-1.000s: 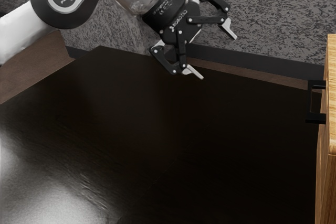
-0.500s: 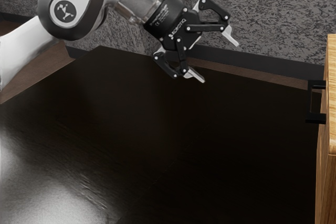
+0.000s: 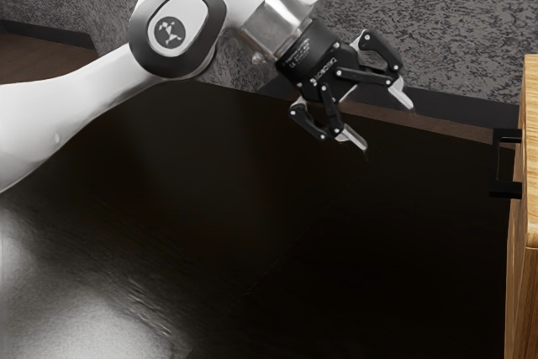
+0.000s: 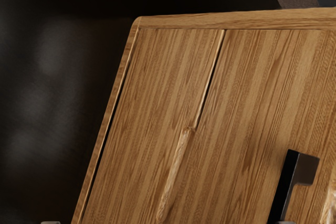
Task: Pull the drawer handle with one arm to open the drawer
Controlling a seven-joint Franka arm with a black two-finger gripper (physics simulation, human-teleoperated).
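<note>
- Your end effector point(image 3: 385, 124) hangs above the dark desk point(image 3: 210, 250). Its two fingers are spread wide with nothing between them, so it has hold of nothing.
- The drawer handle point(image 3: 504, 166) is a black bar standing off the wooden cabinet point(image 3: 528, 107) at the exterior view's right edge. It is well apart from the end effector, to its right and lower.
- In the wrist view the handle juts from the wood-grain face, and the seam point(image 4: 207, 82) between the panels looks flush. I judge the drawer is not yet pulled out.
- You are in the reach step: the grasp has not begun and no pulling has been done.
- Next, carry the hand toward the exterior view's right and down until the bar sits between the open fingers.
- The fingers look set on a slant while the bar runs upright. You will likely need to turn the wrist so the fingers straddle the bar from two sides.
- Close only once the bar is well inside the fingers. Then pull straight back toward the exterior view's left, along the drawer's own travel, so the grip does not slip off.
</note>
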